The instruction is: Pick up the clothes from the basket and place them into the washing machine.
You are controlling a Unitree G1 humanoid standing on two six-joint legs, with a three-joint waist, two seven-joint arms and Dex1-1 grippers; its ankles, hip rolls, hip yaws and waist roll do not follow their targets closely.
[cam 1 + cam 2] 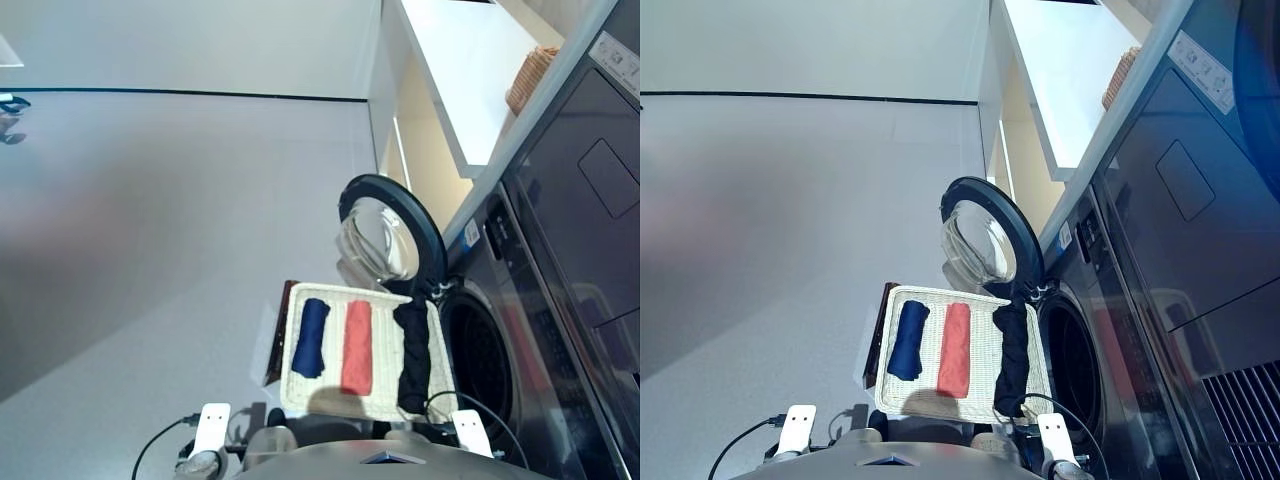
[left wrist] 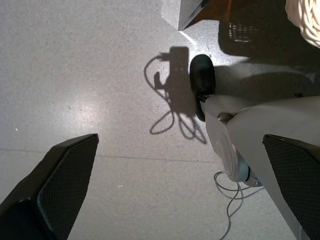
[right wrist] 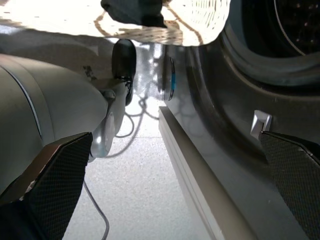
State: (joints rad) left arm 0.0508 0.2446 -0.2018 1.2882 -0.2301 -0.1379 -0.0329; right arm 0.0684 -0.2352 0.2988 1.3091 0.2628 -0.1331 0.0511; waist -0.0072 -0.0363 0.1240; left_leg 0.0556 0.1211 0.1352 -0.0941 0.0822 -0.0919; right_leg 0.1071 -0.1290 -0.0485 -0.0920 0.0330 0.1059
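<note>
Both end effectors, left (image 2: 175, 195) and right (image 3: 170, 190), are held with fingers apart and empty, low beside the basket (image 1: 292, 375); navy, coral and black clothes (image 1: 357, 347) lie inside it, ahead of them, near the washing machine (image 1: 560, 330).

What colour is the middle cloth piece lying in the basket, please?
Coral-red; the middle cloth in the basket shows best in the left eye view.

A small tan woven basket (image 1: 530, 80) sits on a white counter (image 1: 455, 70) above grey floor (image 1: 150, 250).
</note>
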